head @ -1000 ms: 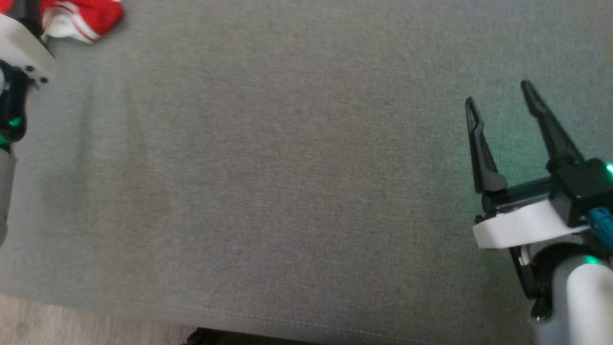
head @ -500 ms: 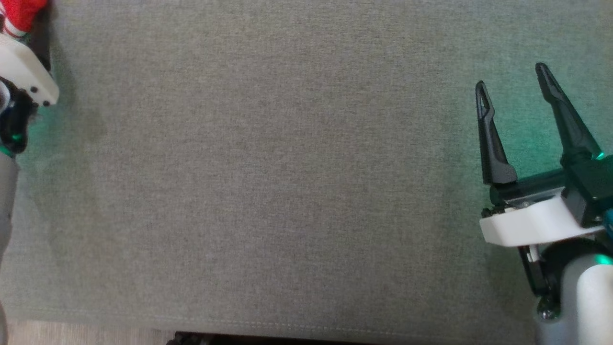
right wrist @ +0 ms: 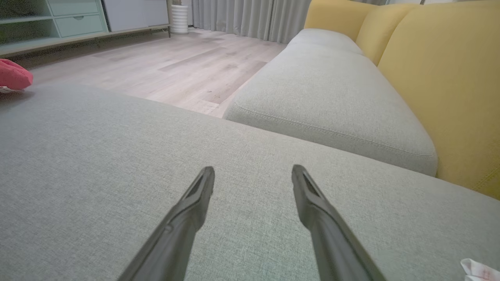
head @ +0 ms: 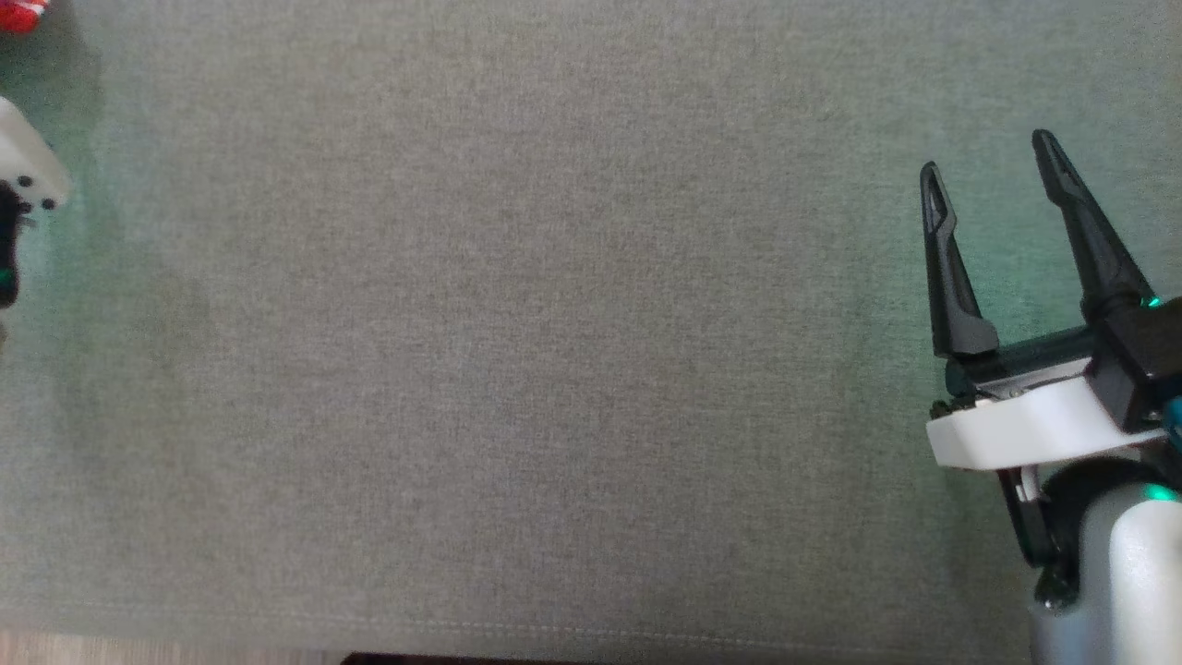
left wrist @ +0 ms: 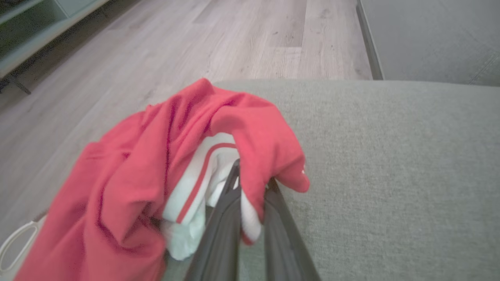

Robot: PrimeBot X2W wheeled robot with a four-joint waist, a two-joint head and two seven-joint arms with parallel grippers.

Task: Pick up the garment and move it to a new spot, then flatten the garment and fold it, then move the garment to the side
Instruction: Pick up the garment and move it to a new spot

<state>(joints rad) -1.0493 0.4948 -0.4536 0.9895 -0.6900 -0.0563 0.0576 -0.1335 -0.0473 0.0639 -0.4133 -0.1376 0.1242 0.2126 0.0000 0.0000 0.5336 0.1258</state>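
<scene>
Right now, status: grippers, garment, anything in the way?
Left gripper shut on a fold of the red garment, at the grey cushion edge. Right gripper open, empty, over the cushion. Small pale scrap lying near it.

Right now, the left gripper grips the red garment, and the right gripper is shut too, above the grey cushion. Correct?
Not quite. The left gripper does grip the red garment, but the right gripper is open, not shut: the right wrist view shows its fingers spread apart above the grey cushion.
</scene>
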